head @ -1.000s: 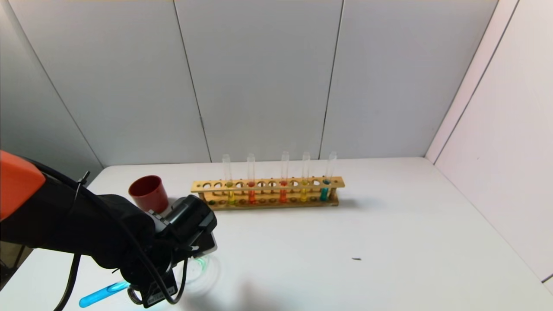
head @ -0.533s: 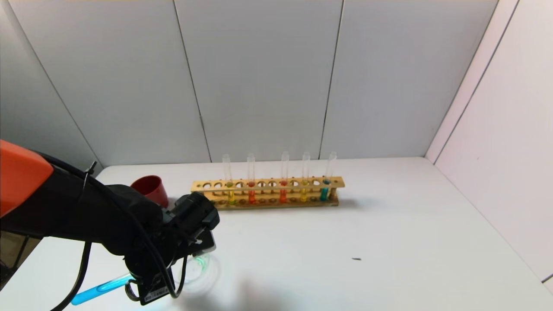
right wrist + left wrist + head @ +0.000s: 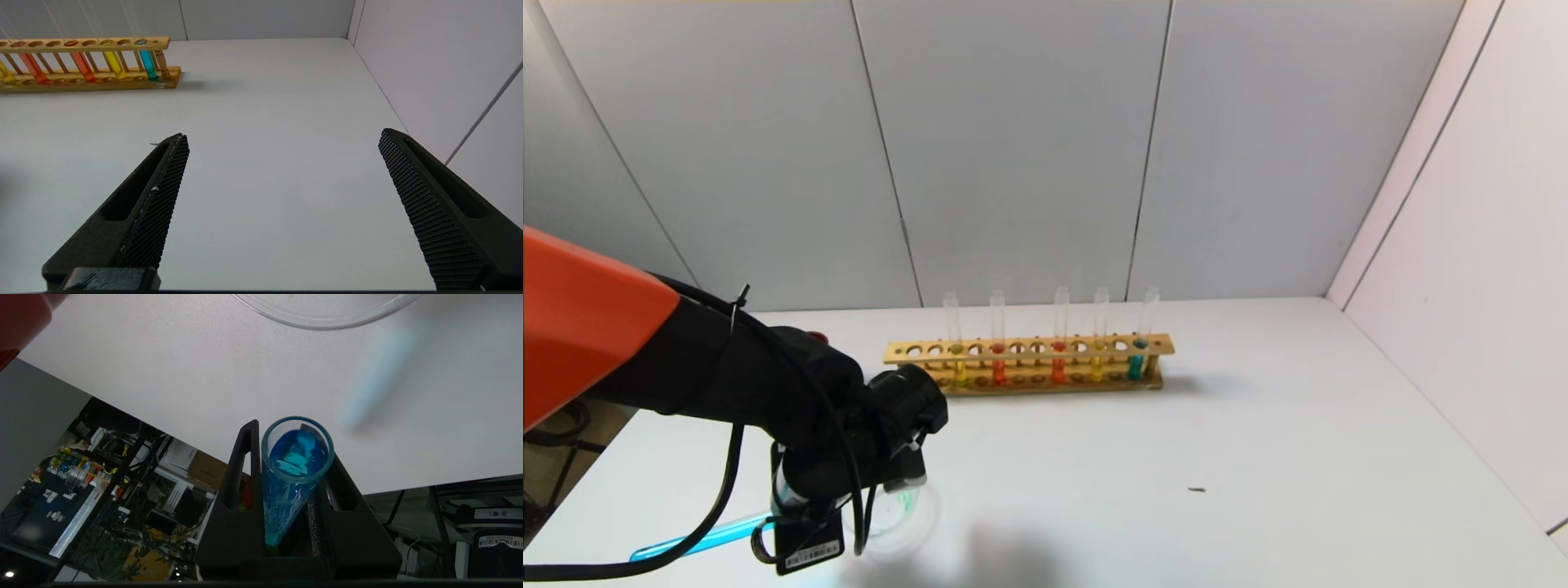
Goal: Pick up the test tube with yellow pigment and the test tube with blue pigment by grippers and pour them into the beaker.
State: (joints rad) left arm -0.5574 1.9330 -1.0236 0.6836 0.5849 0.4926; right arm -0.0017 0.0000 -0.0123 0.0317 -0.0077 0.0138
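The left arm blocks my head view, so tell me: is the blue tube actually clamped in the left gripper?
Observer: Yes, the left gripper squeezes the test tube with blue pigment between both pads.
Operator: Mouth over the beaker?
Observer: No; bare table shows between its mouth and the beaker rim.
Operator: And the right gripper?
Observer: Open, above bare table, away from the rack.
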